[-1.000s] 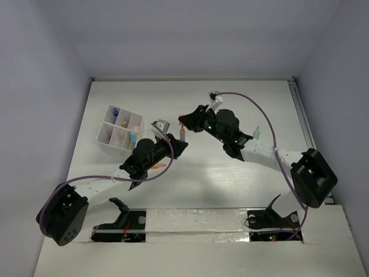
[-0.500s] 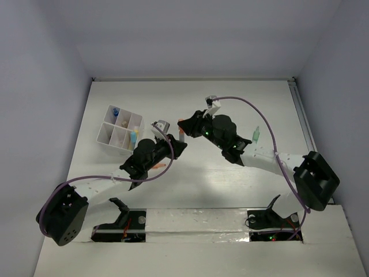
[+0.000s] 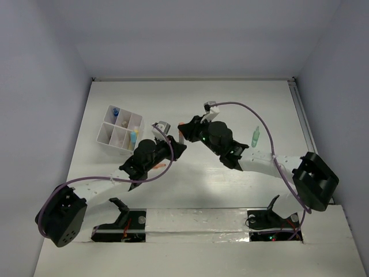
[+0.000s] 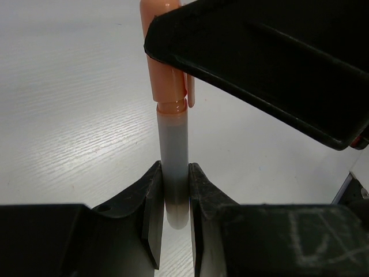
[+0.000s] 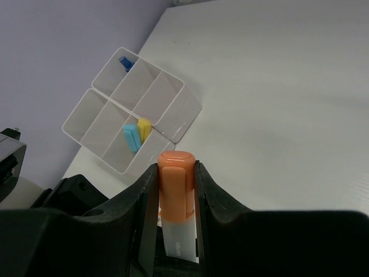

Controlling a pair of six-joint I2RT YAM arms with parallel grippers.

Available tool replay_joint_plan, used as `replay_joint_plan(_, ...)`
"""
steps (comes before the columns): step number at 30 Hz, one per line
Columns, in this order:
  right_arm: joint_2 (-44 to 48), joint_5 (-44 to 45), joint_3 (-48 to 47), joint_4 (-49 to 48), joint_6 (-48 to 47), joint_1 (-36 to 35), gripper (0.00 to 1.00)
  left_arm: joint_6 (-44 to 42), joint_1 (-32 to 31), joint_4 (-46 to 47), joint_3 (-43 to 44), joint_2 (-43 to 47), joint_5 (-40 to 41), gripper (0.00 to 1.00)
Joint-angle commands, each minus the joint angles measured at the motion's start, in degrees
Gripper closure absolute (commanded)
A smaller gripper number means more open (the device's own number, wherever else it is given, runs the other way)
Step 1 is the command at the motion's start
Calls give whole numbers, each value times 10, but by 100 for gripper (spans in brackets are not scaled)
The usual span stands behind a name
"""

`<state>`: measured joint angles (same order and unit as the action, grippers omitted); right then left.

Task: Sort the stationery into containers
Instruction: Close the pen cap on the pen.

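Note:
An orange-capped marker [image 3: 181, 132] with a white barrel is held between both grippers above the table's middle. My left gripper [image 4: 174, 196] is shut on the barrel's end [image 4: 173, 167]. My right gripper [image 5: 176, 173] is shut on the orange cap [image 5: 176, 184], and its black finger [image 4: 259, 69] crosses the cap's middle in the left wrist view. The white compartment box [image 3: 104, 132] stands left of the grippers. In the right wrist view the box [image 5: 181, 115] holds a blue eraser [image 5: 131, 137], a yellow eraser [image 5: 143, 128] and a small blue item [image 5: 125, 62].
A green marker [image 3: 255, 136] lies on the table to the right, beside the right arm. A small orange item [image 3: 160, 166] lies under the left arm. Grey walls close in the table at the back and both sides.
My right gripper has moved a little nearer, closing in on the left gripper. Both grippers still hold the marker. The left arm has barely moved.

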<state>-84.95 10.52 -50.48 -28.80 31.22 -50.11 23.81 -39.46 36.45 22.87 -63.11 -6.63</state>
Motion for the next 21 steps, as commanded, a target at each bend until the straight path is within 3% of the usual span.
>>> replay_joint_plan(1,7,20,21,-6,-7,-29,97,-10,0,46,9,24,18,100)
replay_joint_plan(14,11,42,93,4,48,-90,100,4,0,55,17,46,29,100)
replay_joint_plan(21,52,6,78,127,16,-90,100,3,0,9,49,75,30,100)
